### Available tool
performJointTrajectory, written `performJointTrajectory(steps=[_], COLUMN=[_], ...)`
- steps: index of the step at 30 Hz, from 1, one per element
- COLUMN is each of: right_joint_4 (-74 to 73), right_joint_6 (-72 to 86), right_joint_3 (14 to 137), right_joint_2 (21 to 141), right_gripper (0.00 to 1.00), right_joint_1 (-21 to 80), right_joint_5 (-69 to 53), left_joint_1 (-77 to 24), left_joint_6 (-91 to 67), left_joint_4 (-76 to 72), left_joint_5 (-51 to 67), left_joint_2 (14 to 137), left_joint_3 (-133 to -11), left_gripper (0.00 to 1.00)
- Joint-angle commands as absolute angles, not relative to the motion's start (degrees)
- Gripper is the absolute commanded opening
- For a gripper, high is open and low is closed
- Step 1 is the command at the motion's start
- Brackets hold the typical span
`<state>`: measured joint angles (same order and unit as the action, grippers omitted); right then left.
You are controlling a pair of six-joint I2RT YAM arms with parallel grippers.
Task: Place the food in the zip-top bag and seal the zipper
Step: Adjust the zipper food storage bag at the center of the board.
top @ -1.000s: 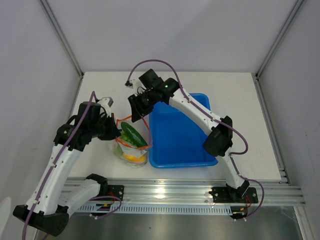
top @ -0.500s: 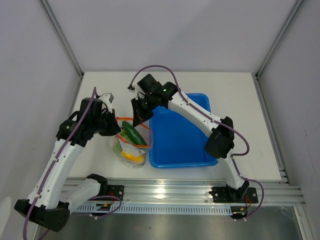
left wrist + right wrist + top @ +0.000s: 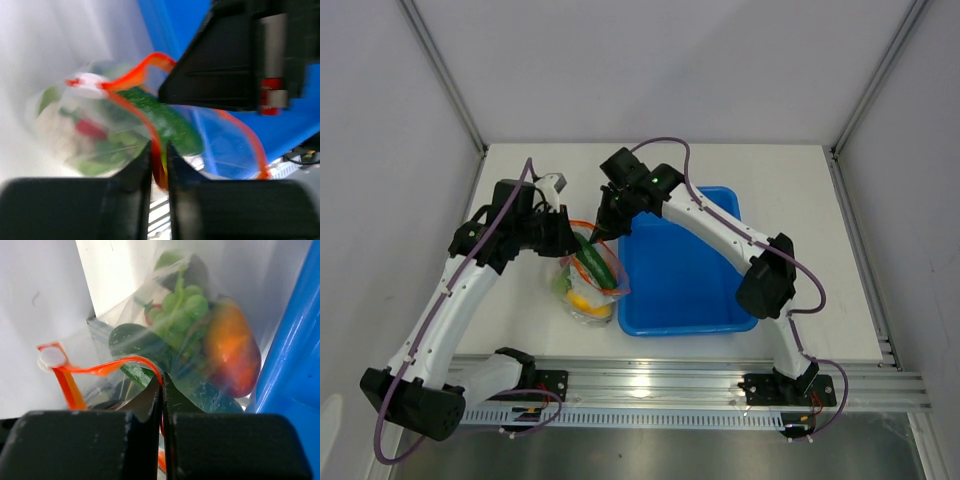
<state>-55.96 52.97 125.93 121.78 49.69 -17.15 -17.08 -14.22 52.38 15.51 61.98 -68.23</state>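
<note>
Since a second before, the right gripper [image 3: 599, 233] had turned in place and shut at the mouth of the floppy clear plastic zip-top bag [image 3: 590, 292]. The left gripper [image 3: 570, 240] had swung farther across the matte white tabletop [image 3: 790, 200] toward it, drawing the mouth narrower between them. The bag stood crumpled and glossy on the table, just beside the left wall of the smooth blue rectangular plastic tub [image 3: 680, 328]. From overhead, a long dark-green vegetable [image 3: 592, 262], an orange-yellow patch and some pale green showed inside the bag. The wrist cameras showed more. In the right wrist view, a bunch of round green grapes [image 3: 186, 305] lay against a smooth oval orange fruit [image 3: 233, 356], with the dark vegetable beneath them. The thin red-orange zipper strip [image 3: 100, 370] curved from its white round slider [image 3: 50, 357] to the tips of the black fingers, which were pressed together on it. In the blurred left wrist view, a red chili [image 3: 91, 129] and a pale lump that may have been the cauliflower lay in the bag's far end. That gripper's fingers stood almost together with the zipper strip pinched between them. The right gripper's black body loomed just above the bag there. The tub's interior showed only bare blue plastic.
</note>
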Motion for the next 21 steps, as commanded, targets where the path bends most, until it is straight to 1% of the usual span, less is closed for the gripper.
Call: performJointTrajectory(steps=[1,2,4,6,7,9,13,20,21], right_joint_4=[-53.4,-53.1,-52.0,-51.3,-51.3,-51.2,-51.9,-51.9,-51.8], right_joint_6=[61.2,61.8,63.0,63.8,64.4,64.6,65.6,68.2,68.6], right_joint_3=[125.2,125.2,125.2,125.3,125.3,125.2,124.9,124.3,124.5], right_joint_2=[119.2,119.1,118.8,118.9,118.9,118.7,118.7,118.4,118.5], right_gripper=[0.0,0.0,0.0,0.0,0.0,0.0,0.0,0.0,0.0], right_joint_1=[49.9,49.9,49.8,49.7,49.7,49.6,49.5,49.5,49.7], right_joint_5=[-14.7,-14.2,-14.1,-14.3,-14.4,-14.0,-14.1,-12.2,-11.9], left_joint_1=[-17.1,-17.1,-17.0,-17.0,-17.0,-17.0,-17.0,-17.1,-17.3], left_joint_6=[-13.9,-14.1,-15.3,-16.3,-16.7,-17.8,-21.3,-31.7,-32.9], left_joint_4=[47.5,47.5,46.3,46.1,46.0,46.4,46.7,43.6,42.0], left_joint_5=[21.8,22.2,23.3,24.0,23.9,23.8,24.2,26.4,26.8], left_joint_2=[60.0,59.8,58.3,57.5,56.7,55.9,52.5,48.5,48.2], left_joint_3=[-67.5,-67.1,-65.6,-63.5,-63.0,-61.4,-58.5,-53.1,-52.0], left_gripper=[0.21,0.27,0.46,0.53,0.59,0.63,0.69,0.72,0.74])
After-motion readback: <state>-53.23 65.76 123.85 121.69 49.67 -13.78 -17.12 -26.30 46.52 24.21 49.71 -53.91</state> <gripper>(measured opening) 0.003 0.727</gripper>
